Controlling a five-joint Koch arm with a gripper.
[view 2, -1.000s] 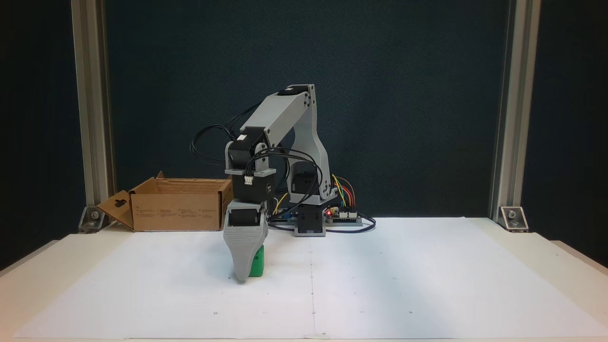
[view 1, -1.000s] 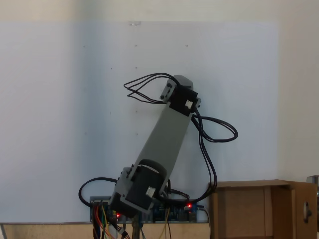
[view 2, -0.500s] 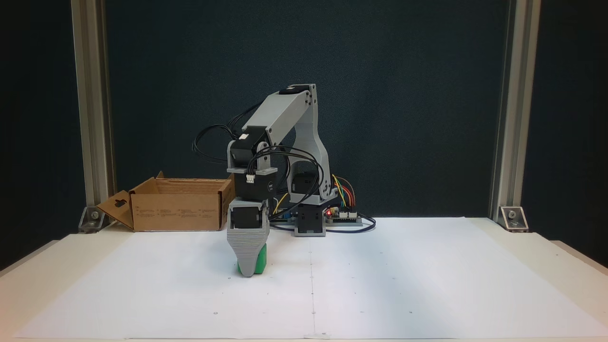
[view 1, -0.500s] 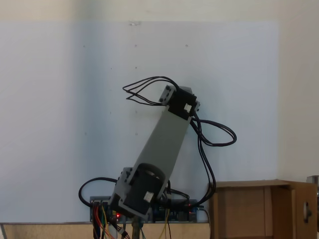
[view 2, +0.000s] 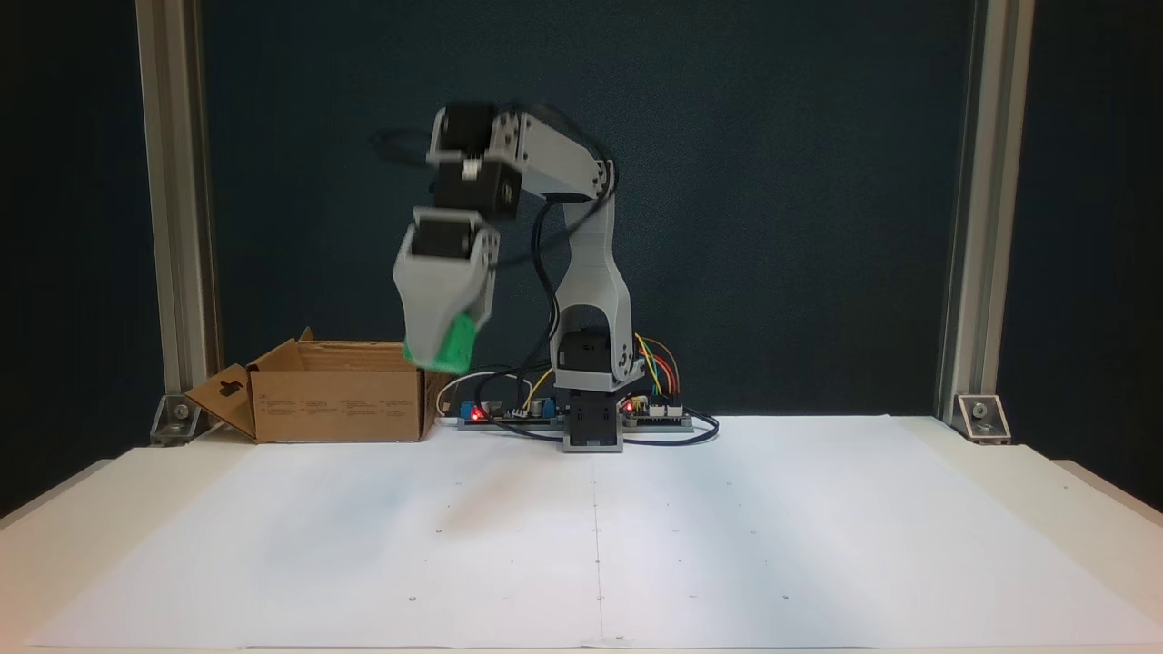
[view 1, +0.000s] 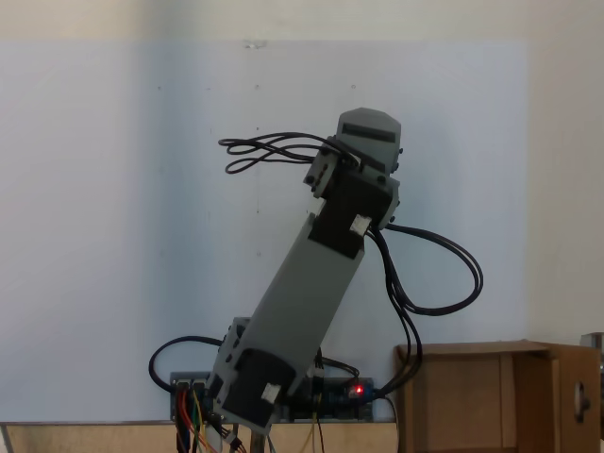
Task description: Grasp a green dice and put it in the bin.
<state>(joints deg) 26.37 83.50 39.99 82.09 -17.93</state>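
white paper covers table, dark backdrop behind.

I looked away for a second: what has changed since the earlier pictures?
The gripper has risen from the white paper with the green dice clamped in it, swinging up and left in a fixed view, toward the bin. The bin and the arm's base stayed put.

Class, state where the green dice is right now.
In a fixed view, the green dice hangs in the gripper, off the table, just above the bin's right end.
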